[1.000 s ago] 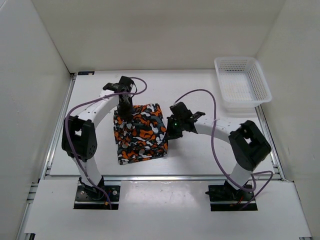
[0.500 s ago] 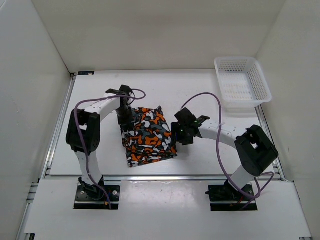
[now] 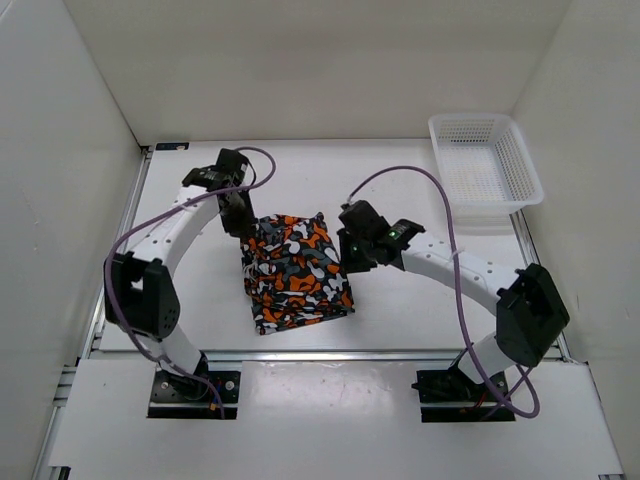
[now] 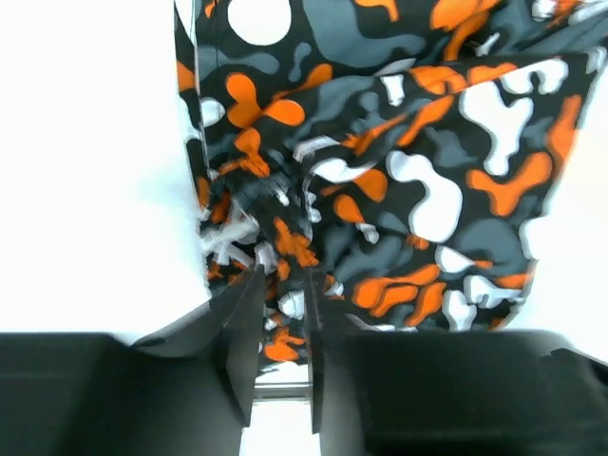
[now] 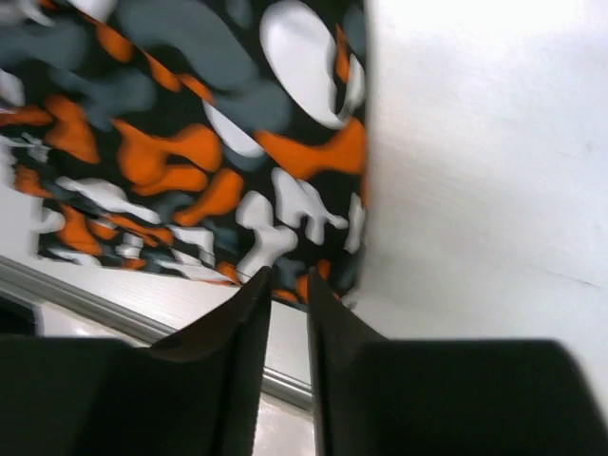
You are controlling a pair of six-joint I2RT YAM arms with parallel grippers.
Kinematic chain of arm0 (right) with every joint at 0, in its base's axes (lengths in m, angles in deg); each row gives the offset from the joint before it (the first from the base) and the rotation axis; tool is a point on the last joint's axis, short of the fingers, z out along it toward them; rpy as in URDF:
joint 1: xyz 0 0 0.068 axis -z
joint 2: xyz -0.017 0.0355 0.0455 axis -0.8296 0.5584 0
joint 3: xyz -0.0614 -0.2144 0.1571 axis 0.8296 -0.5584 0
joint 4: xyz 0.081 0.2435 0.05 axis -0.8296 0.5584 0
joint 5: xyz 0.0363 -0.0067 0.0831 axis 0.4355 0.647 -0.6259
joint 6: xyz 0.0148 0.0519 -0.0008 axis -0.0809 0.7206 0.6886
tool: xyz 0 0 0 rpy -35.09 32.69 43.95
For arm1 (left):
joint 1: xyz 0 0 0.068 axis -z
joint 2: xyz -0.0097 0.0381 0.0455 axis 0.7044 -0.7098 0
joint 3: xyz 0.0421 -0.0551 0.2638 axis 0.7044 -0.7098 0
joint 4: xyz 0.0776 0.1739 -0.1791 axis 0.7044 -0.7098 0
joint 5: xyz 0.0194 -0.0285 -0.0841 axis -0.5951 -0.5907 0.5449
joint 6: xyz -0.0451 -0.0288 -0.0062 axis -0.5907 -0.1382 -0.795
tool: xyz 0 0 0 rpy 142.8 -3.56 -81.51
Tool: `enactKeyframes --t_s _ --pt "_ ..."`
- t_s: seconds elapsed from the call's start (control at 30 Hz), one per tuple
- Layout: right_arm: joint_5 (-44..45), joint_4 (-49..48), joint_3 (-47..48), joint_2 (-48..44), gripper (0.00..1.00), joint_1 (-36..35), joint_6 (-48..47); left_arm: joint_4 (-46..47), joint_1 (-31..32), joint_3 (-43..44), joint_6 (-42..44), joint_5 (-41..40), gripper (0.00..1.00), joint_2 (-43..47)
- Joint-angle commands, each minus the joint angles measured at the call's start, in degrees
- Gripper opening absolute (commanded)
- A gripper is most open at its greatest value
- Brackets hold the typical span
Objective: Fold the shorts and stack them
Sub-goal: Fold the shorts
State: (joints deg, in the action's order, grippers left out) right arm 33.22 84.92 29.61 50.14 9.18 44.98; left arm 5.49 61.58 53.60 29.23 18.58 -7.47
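Left gripper (image 3: 243,222) first: it's at the far left corner of the shorts (image 3: 295,275), pointing down at the cloth. On the left wrist view its fingers (image 4: 242,323) are nearly together with just a thin slot between them. The fabric is all scrunched up right at the tips, but honestly I can't tell if it's got any cloth nipped or not.

The shorts are folded into a chunky, roughly square bundle lying flat on the white table (image 3: 400,180), about midway between the two arms and turned a little.

Right gripper (image 3: 347,260) is at the bundle's right edge, jaws a bit apart, nothing between them. Its own camera shows the tips over the hem.

White mesh basket (image 3: 485,165) sits at the far right corner, well apart from the shorts.
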Motion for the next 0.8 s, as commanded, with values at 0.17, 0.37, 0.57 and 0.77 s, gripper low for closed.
enactKeyframes --t_s 0.17,0.37,0.57,0.77 --pt "-3.45 -0.75 14.86 15.1 0.08 0.03 -3.13 6.65 1.57 -9.09 -2.9 1.91 0.1 -2.37" --pt "-3.72 -0.75 24.62 29.26 0.06 1.17 -5.15 7.9 1.57 -8.39 -1.77 -0.74 0.1 -11.34" --pt "-3.71 -0.22 25.77 32.01 0.05 2.93 -4.63 6.85 1.57 -4.62 -0.63 -1.35 0.1 -10.4" --pt "-1.09 -0.22 21.38 18.4 0.33 3.45 -5.15 0.61 1.57 1.54 -0.01 -4.6 0.13 -4.24"
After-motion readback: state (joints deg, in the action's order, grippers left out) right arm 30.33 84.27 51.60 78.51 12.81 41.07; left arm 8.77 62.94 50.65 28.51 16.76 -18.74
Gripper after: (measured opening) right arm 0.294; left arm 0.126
